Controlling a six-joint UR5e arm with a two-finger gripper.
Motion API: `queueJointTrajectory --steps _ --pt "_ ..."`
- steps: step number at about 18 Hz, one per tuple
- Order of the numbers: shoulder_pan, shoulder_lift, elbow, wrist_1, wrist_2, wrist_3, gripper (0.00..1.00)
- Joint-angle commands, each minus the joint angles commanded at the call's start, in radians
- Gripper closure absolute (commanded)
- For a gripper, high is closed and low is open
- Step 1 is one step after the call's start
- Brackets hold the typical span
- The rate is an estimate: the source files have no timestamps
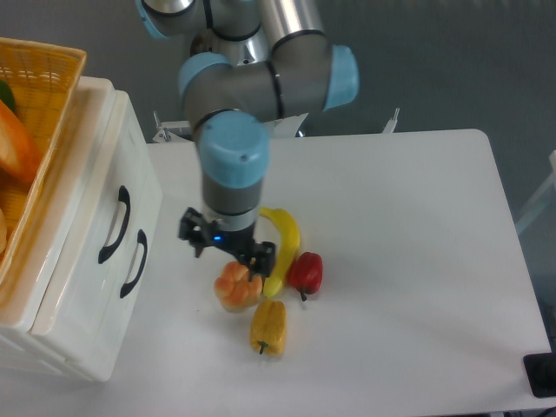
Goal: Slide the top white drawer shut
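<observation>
The top white drawer (97,228) is the upper front of the cream cabinet at the left. Its black arched handle (114,224) sits just above the lower drawer's like handle (135,262). Both fronts look flush with each other. My gripper (228,262) hangs from the blue-capped wrist near the table's middle, well right of the cabinet and touching neither handle. It is well above an orange-brown bread roll (236,287). Its black fingers (263,257) stand spread on either side of the wrist, with nothing between them.
A yellow woven basket (52,104) holding orange items rests on the cabinet top. On the table lie a banana (287,239), a red pepper (306,272) and a yellow pepper (268,325). The arm's base stands behind at top centre.
</observation>
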Motion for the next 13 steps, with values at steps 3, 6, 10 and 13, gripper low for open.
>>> queueJointTrajectory --steps 3,6,10,13 --pt "0.052 0.028 0.005 0.0 0.024 0.087 0.0" --pt "0.129 0.061 0.002 -0.012 0.067 0.233 0.0" --pt "0.209 0.09 -0.003 -0.021 0.074 0.361 0.0" --pt "0.261 0.104 -0.005 -0.026 0.075 0.454 0.0"
